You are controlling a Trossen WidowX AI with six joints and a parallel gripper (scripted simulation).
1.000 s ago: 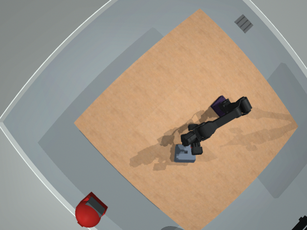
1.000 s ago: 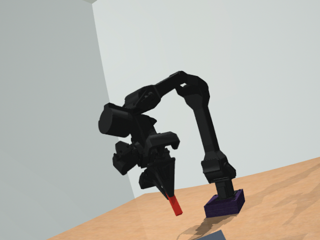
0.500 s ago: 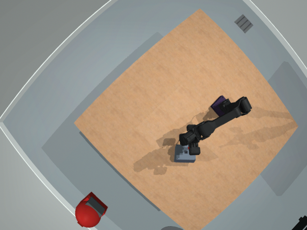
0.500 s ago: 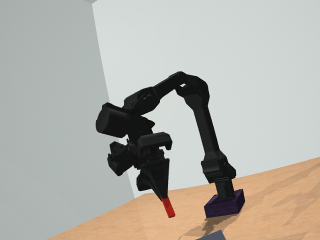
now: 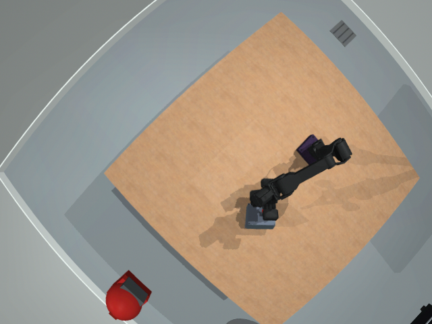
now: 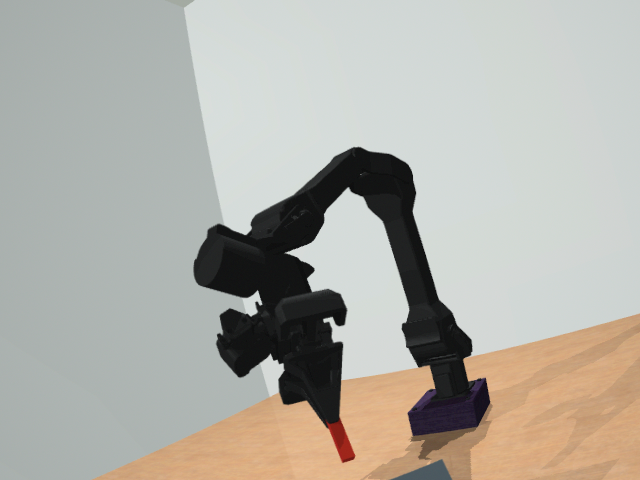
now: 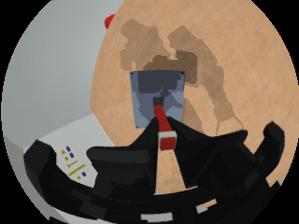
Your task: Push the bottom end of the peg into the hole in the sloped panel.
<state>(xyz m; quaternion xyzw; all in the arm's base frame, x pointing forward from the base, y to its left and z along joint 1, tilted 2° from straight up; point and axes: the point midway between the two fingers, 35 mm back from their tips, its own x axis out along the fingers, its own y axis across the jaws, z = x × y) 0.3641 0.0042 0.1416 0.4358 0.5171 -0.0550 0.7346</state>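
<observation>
The red peg (image 6: 342,442) (image 7: 163,120) has a pale band near its top and flat sides. My gripper (image 6: 333,423) is shut on it, and the peg hangs tilted with its lower part sticking out past the fingertips. The blue-grey sloped panel (image 5: 260,225) (image 6: 426,472) (image 7: 141,105) lies under the gripper; only a corner shows in the exterior view. In the wrist view, the dark square hole (image 7: 158,100) is just beyond the peg's bottom end, which overlaps its near edge. In the exterior view that end is in the air. The arm mostly hides the hole in the top view.
The arm's base stands on a purple block (image 5: 308,142) (image 6: 444,417) on the wooden table (image 5: 209,139). A red rounded object (image 5: 122,304) is beyond the table edge at lower left. A grey slatted square (image 5: 343,33) lies off the table at upper right.
</observation>
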